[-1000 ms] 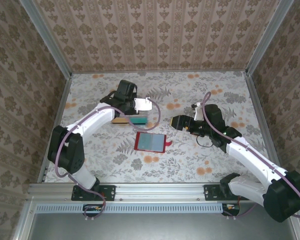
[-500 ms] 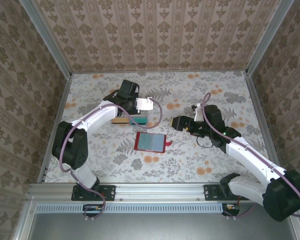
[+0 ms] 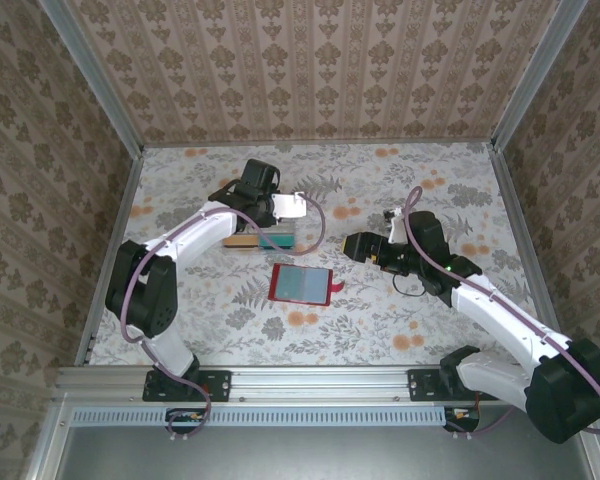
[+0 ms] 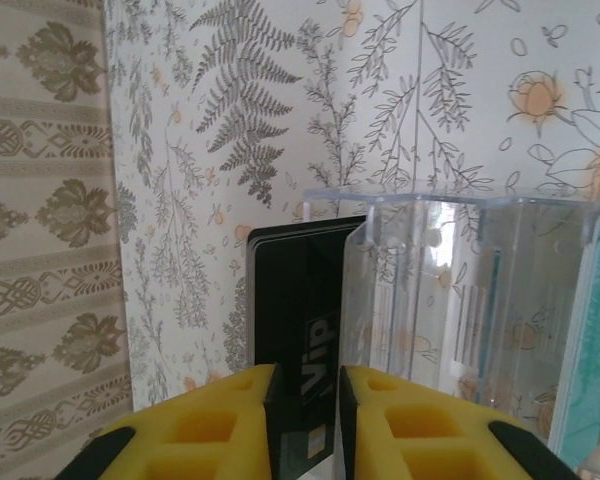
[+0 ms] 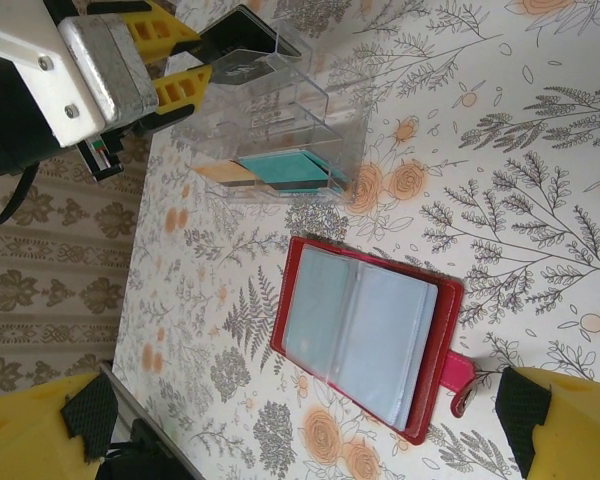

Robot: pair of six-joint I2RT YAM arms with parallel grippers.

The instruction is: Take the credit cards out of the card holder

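Left jaws sit at the clear tray [image 4: 460, 290], yellow pads [image 4: 210, 425] a narrow way apart. The black card [image 4: 300, 290] stands upright between them, pale "VIP" print showing, its right edge overlapped by the tray's clear wall. From my wrist feed I cannot tell whether the pads pinch the card or only flank it. A teal card [image 5: 285, 168] and a tan card [image 5: 220, 173] lie low in the tray. The red wallet [image 3: 301, 284] lies open and flat on the bench [image 3: 400, 310] between my two arms, just nearer than the tray, pale grey-blue pockets up, its small tab [image 5: 460, 372] pointing right. Right jaws are wide apart and empty, hanging near the tab side of the wallet, not touching it.
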